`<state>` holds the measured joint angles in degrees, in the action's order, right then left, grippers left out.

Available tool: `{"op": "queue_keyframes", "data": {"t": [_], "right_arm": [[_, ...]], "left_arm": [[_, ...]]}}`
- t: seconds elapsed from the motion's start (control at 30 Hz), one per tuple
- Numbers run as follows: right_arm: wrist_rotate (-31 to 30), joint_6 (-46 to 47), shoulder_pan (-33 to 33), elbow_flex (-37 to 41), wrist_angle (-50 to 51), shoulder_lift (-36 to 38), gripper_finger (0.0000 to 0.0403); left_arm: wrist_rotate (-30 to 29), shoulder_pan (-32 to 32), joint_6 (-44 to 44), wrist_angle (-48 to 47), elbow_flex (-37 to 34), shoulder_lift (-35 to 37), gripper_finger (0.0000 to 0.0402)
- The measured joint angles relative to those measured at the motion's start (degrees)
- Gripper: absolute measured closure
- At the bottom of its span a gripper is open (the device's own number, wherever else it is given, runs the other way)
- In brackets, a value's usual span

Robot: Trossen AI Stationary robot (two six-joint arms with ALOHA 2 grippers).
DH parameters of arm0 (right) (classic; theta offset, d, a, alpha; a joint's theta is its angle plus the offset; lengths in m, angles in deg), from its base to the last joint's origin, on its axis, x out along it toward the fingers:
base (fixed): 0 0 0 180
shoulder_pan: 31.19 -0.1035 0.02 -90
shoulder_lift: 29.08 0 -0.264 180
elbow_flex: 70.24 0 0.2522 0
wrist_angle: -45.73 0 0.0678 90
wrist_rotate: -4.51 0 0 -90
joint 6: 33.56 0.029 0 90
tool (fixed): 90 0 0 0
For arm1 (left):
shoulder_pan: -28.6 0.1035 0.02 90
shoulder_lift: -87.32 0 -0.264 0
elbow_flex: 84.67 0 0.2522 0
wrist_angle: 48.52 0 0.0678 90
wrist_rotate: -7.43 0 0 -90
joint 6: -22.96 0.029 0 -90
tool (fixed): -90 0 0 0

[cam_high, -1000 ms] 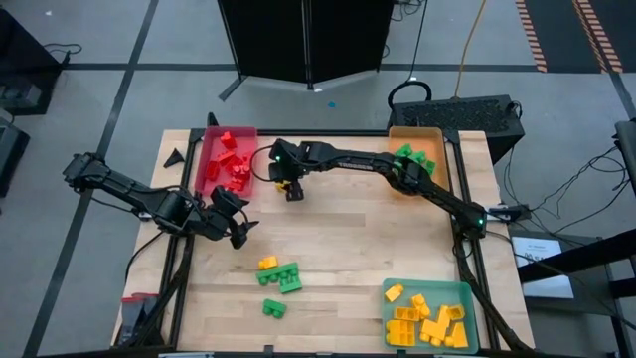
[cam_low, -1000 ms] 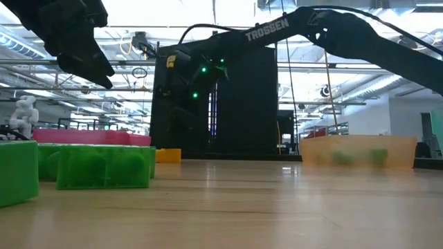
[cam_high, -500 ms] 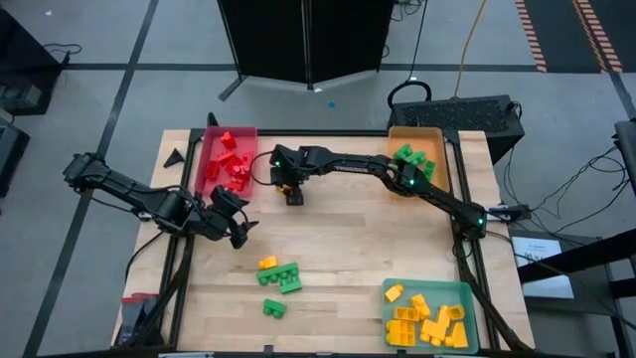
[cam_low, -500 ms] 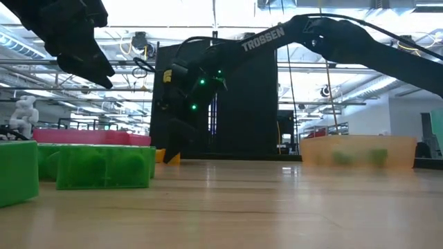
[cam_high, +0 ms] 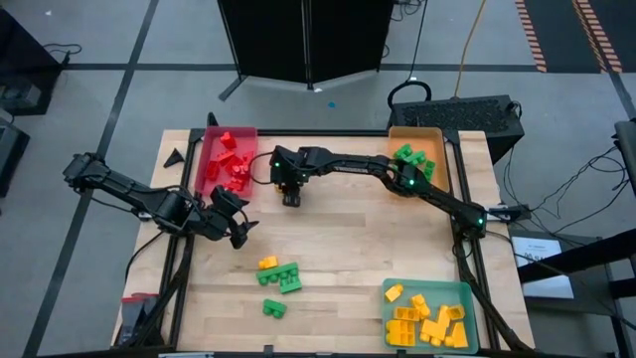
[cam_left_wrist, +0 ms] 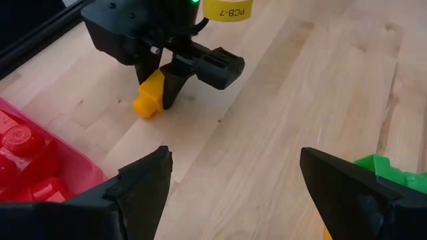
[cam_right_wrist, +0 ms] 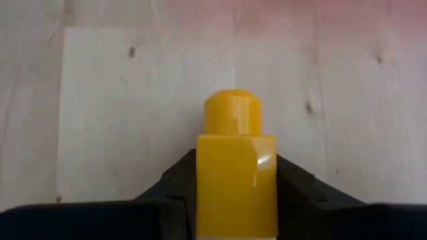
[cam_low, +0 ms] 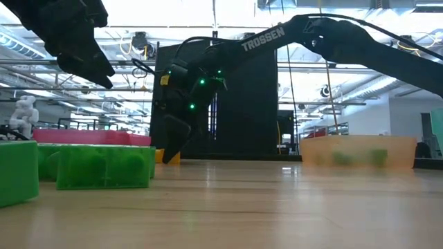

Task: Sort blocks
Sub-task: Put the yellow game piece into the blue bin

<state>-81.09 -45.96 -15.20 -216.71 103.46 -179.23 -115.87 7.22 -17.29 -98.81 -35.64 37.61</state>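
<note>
A small yellow block [cam_left_wrist: 148, 95] lies on the table next to the red tray [cam_high: 212, 159], its stud end [cam_right_wrist: 233, 112] pointing away from the wrist. My right gripper [cam_high: 289, 196] has come down over it and is shut on it; it also shows in the low view [cam_low: 171, 146]. My left gripper [cam_high: 237, 227] hangs open above bare wood left of centre, its fingers [cam_left_wrist: 143, 180] wide apart, touching nothing. One yellow block [cam_high: 267, 263] and two green blocks [cam_high: 282, 278] [cam_high: 273, 309] rest on the table nearer the front edge. My right gripper pinches the yellow block by its two flat sides [cam_right_wrist: 203, 180], one dark finger [cam_right_wrist: 175, 179] on each side, with the stud end sticking out past the fingertips. The fingers come from above, slanting down. The block's underside is on the table [cam_left_wrist: 141, 107].
The red tray holds red blocks [cam_high: 232, 164]. An orange tray [cam_high: 429, 136] at the far right holds green blocks, and a teal tray [cam_high: 467, 290] at the near right holds yellow ones. Bare wood lies in the middle of the table [cam_high: 368, 239].
My right gripper has come down and slightly toward the table's left edge, onto the yellow block beside the red tray; in the low view its fingers now reach the block at table level. The left arm has kept still.
</note>
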Motion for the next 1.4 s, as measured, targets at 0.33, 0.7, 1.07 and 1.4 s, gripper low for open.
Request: {"op": "queue_keyframes", "data": {"t": [0.33, 0.7, 1.07, 1.4], "right_arm": [[-0.56, 1.57, 0.07, -1.82, 7.82, 6.46, 0.0289], [-0.21, 1.55, -1.01, -2.03, 23.06, 25.90, 0.0289], [-0.04, 7.47, -9.18, -2.01, 41.65, 40.33, 0.0289], [-8.88, 24.20, -22.72, 0.15, 45.92, 50.99, 0.0289]], "left_arm": [[0.00, 0.00, 0.02, 0.44, 0.00, -0.01, 0.0070], [-2.09, 0.15, 14.08, 17.06, 0.18, 2.19, 0.0070], [10.69, -0.74, 19.91, 14.80, 0.96, 25.63, 0.0070], [13.00, -1.31, 17.57, 9.11, 0.99, 43.95, 0.0070]]}}
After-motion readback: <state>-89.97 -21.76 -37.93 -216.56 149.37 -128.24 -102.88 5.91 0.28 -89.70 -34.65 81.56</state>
